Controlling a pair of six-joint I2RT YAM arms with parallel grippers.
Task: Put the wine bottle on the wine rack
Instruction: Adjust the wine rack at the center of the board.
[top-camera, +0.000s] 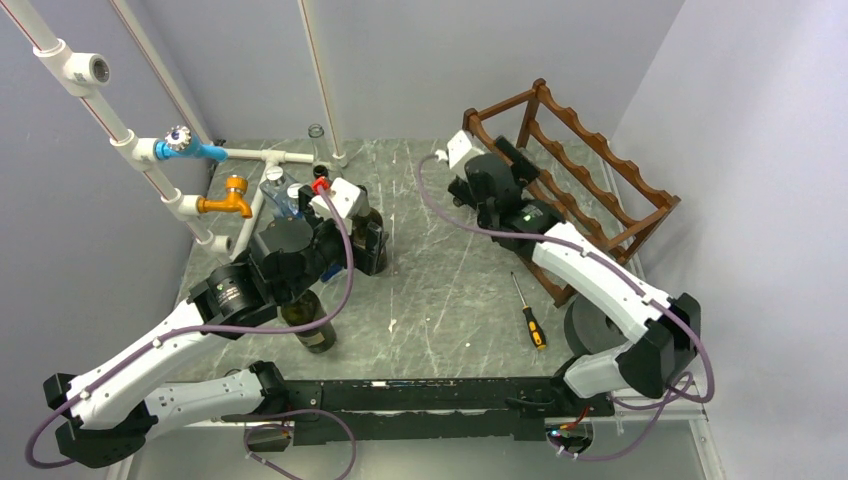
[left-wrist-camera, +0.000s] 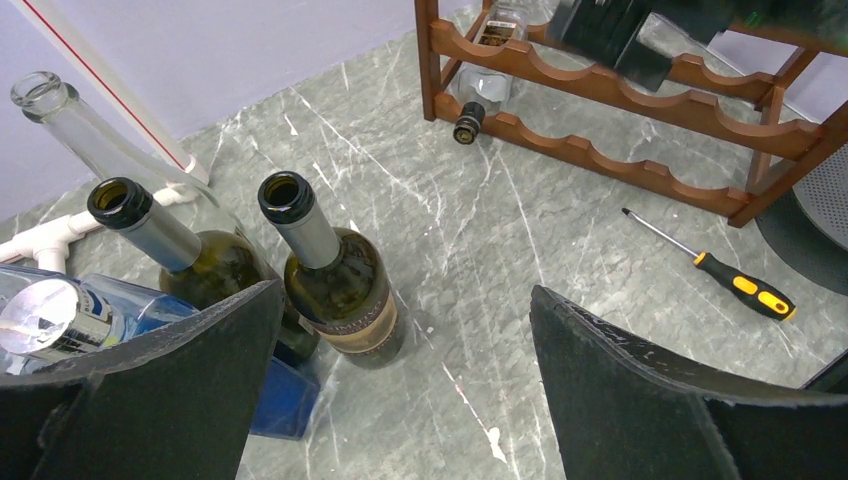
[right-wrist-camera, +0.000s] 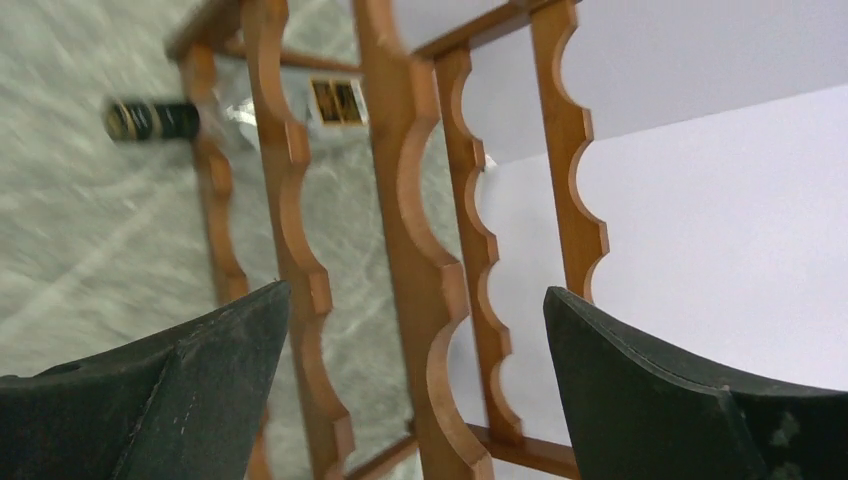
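Note:
The dark reddish-brown wine rack (top-camera: 600, 175) stands at the back right. A clear bottle (left-wrist-camera: 487, 88) with a black cap lies on its lowest tier, also seen in the right wrist view (right-wrist-camera: 190, 117). My right gripper (right-wrist-camera: 417, 292) is open just in front of the wavy rails, with nothing between its fingers; it hides that bottle in the top view. A dark green wine bottle (left-wrist-camera: 338, 285) stands upright on the table. My left gripper (left-wrist-camera: 408, 300) hangs open beside it, apart from it.
More bottles stand behind the green one: a second dark one (left-wrist-camera: 190, 255), a clear one (left-wrist-camera: 70, 120) and a blue one (left-wrist-camera: 60, 320). Another dark bottle (top-camera: 312, 325) stands near the left arm. A screwdriver (top-camera: 530, 320) lies before the rack. White pipes (top-camera: 150, 150) rise at the left.

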